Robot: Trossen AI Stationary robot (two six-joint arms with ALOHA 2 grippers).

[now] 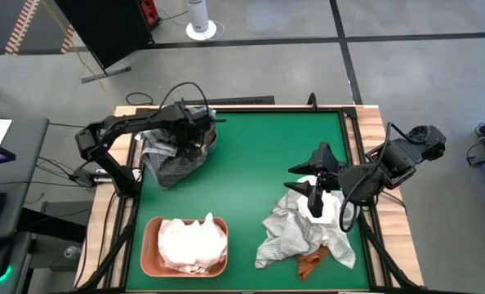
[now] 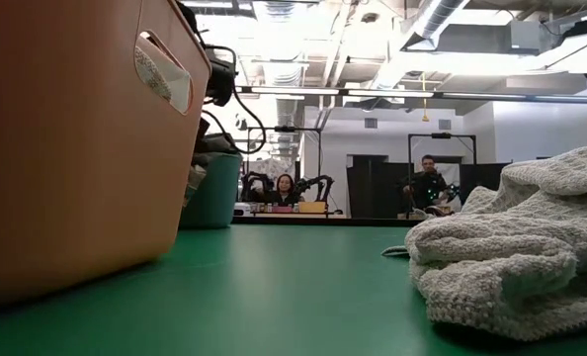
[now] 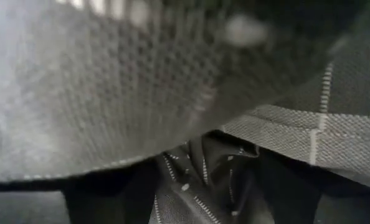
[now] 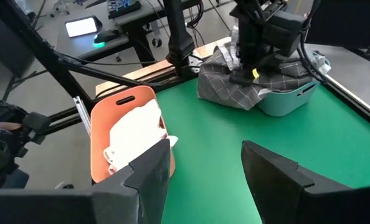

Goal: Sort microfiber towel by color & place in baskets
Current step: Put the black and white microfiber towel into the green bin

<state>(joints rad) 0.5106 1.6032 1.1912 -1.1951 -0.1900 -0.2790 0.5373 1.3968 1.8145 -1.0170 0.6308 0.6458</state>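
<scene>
Looking down, I see my left gripper (image 1: pixel 195 139) deep in the grey towels (image 4: pixel 235 84) piled on the teal basket (image 4: pixel 289 99); whether its fingers hold one, I cannot tell. My right gripper (image 4: pixel 203 165) hangs over the pale towels (image 1: pixel 295 229), fingers wide and empty.

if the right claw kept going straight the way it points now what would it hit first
Probably bare green table: the open right claw has nothing between its fingers. Farther along that line sit the salmon basket and teal basket, though depth is unclear.

Green table (image 1: pixel 242 155); 2 ppl (image 2: pixel 285 188) seated far back (low view).

Left end effector (image 1: pixel 195 135) sits in grey towels (image 1: pixel 171 159); white towels (image 1: pixel 192 242) fill the salmon basket (image 1: pixel 150 253) on the green bench (image 1: pixel 251 163)
</scene>
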